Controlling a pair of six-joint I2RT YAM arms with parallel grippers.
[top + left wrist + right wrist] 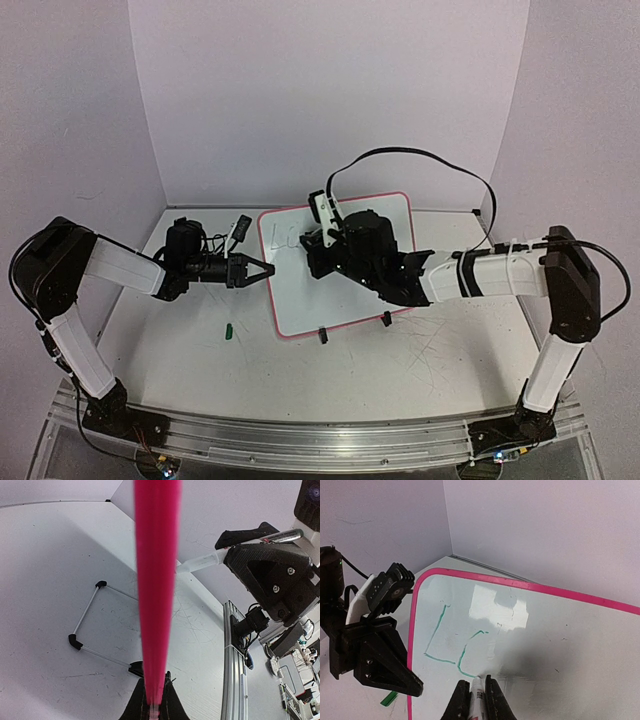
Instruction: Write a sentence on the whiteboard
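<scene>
white tabletop [200, 370] enclosed by pale lilac walls, seen from above and from both wrists.

(a) left pincer [262, 270]: clenched on the left edge of the whiteboard [350, 285]. in the left wrist view the pink frame [156, 580] runs straight up from between its fingers [170, 705], blurred by closeness. the board's face extends away from this pincer toward the right arm.

(b) right pincer [476, 685]: clenched on a marker [477, 695] that points forward out of the jaws, its tip at the board surface directly ahead of the fingertips. seen from the left wrist, the marker [200, 562] juts from the right pincer toward the pink frame.

(c) the sentence [450, 645]: thin green strokes just ahead and left of the right pincer, reading only an "L" and an open curve beside it. the curve's lower end lies at the marker tip.

(d) two black clip feet [322, 337] sit on the board's near edge, on the arm-base side of both pincers.

(e) green cap [228, 330]: lies on the tabletop near the left pincer, on its base side and off the board.
</scene>
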